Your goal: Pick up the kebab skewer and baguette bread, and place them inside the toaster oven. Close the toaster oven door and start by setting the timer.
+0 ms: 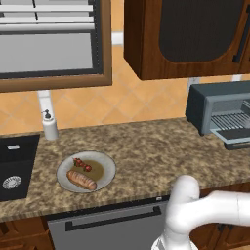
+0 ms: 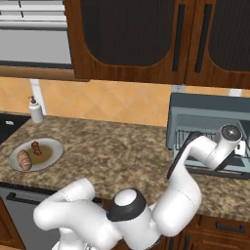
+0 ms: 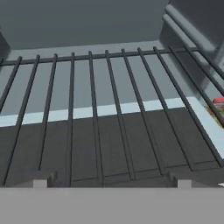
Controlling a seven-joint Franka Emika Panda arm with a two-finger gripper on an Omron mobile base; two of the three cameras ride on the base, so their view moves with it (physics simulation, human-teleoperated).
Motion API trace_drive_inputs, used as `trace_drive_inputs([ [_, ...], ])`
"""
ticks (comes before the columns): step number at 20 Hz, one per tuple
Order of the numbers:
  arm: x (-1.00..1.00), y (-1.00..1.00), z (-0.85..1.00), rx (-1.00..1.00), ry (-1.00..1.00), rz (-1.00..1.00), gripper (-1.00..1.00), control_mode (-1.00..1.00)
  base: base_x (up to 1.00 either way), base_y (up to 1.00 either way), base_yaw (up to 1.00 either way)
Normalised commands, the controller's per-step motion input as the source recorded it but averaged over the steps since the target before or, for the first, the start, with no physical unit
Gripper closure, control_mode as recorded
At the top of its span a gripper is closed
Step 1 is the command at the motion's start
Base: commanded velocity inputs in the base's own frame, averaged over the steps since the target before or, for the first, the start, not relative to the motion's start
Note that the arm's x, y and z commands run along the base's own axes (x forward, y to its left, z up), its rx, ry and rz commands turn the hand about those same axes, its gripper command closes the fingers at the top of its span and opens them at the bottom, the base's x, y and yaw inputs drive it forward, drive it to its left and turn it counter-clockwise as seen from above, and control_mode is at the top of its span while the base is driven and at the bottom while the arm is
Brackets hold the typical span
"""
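Note:
On the granite counter a grey plate (image 1: 104,164) (image 2: 52,146) carries the golden-brown baguette bread (image 1: 81,180) (image 2: 23,160) and, beside it, the red-chunked kebab skewer (image 1: 82,165) (image 2: 36,148). Far to their right stands the grey-blue toaster oven (image 1: 215,100) (image 2: 205,105), its door (image 1: 239,143) folded down open. My arm reaches over to the oven's mouth in the right base view. In the hand view my gripper (image 3: 111,183) hovers just above the oven's wire rack (image 3: 105,87), open, with nothing between its fingertips (image 3: 40,182).
A white soap dispenser (image 1: 49,126) (image 2: 35,111) and a black sink (image 1: 17,166) sit at the counter's left end. Dark wood wall cabinets (image 1: 185,34) (image 2: 146,39) hang over the oven. A dishwasher front (image 1: 112,224) lies under the counter edge.

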Motion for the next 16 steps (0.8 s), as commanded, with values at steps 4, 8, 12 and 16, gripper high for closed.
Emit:
trace_drive_inputs([
  [4,-0.48,0.01,-0.08,0.00,0.02,0.00,-1.00,-1.00,0.00,0.00,0.00],
  [8,-0.37,0.58,0.52,0.00,-0.02,0.00,-1.00,-1.00,0.00,0.00,0.00],
  [12,-0.04,0.86,0.83,0.00,0.14,0.00,-1.00,-1.00,0.00,0.00,0.00],
  [16,-0.11,1.00,0.34,-0.02,0.23,0.04,-1.00,-1.00,0.00,0.00,0.00],
])
